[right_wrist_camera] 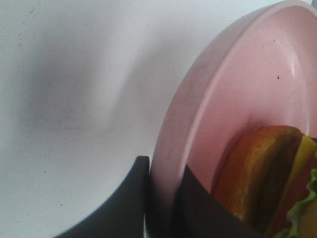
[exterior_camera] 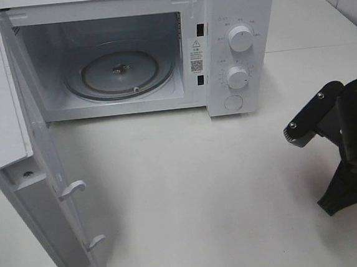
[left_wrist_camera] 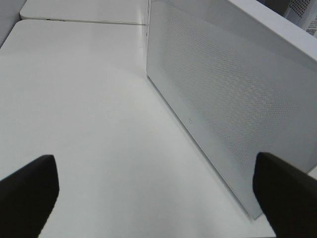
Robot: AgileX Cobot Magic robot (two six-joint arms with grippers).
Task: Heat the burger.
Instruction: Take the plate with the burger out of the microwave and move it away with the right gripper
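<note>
You are carrying the round golden-brown bun burger (right_wrist_camera: 270,178), with its yellow cheese, dark patty and green lettuce edge, on the flat round pink plate (right_wrist_camera: 233,89), and in the right wrist view it is sitting close to the rim where your right gripper (right_wrist_camera: 163,198) is pinching: one dark finger (right_wrist_camera: 119,203) is lying outside the rim and the other inside, clamped on the plate's edge, not on the burger itself. In the high view neither the plate nor the burger is showing; only the black right arm (exterior_camera: 344,138) is reaching in at the right edge, so the load appears to be lying beyond that edge, well apart from the white microwave oven (exterior_camera: 127,50). What matters for you is this: the open cavity with its round glass turntable (exterior_camera: 120,70) is lying up and to the left of the right arm, so the plate will probably have to travel leftward and then inward, rim first. The right arm is the nearer one and already has the plate. The white oven door (exterior_camera: 39,183) is swinging wide to the left, leaving the mouth free. Your left gripper (left_wrist_camera: 158,193) is hanging spread apart and holding nothing, beside the door's perforated outer face. The white tabletop (exterior_camera: 202,194) in front of the oven is lying bare and flat.
</note>
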